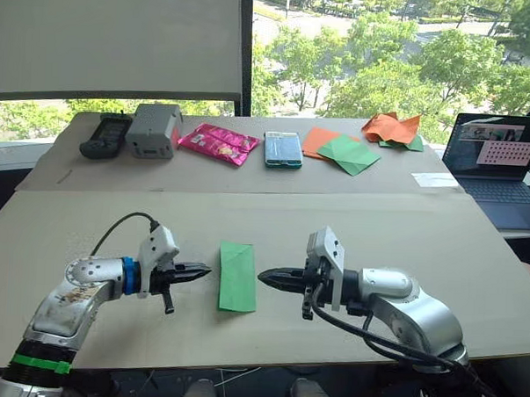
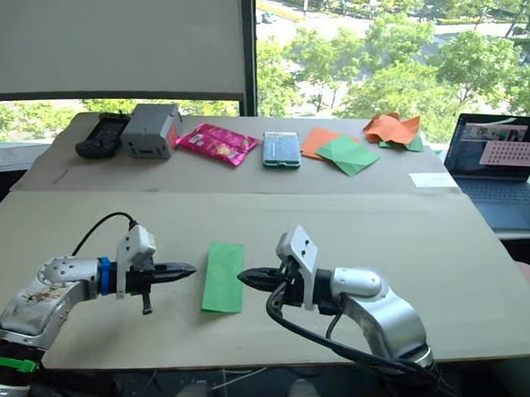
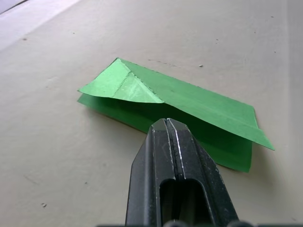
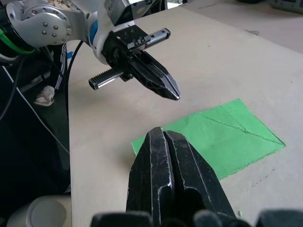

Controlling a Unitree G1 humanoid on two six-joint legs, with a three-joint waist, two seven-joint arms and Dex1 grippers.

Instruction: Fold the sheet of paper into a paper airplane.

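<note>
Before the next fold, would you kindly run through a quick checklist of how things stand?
1. Sheet lies between both grippers: ok.
2. Sheet folded to a narrow strip: ok.
3. Sheet flat on the table: not ok, the top layer lifts at one end.
4. Left gripper shut, holding nothing, beside the sheet: ok.
5. Right gripper shut, holding nothing: ok.
6. Spare sheets well away: ok.

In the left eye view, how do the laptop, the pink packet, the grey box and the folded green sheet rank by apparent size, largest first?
1. Laptop, cut by the frame edge.
2. Folded green sheet of paper, though it lies nearer the camera.
3. Pink packet and grey box: too alike to rank.
</note>
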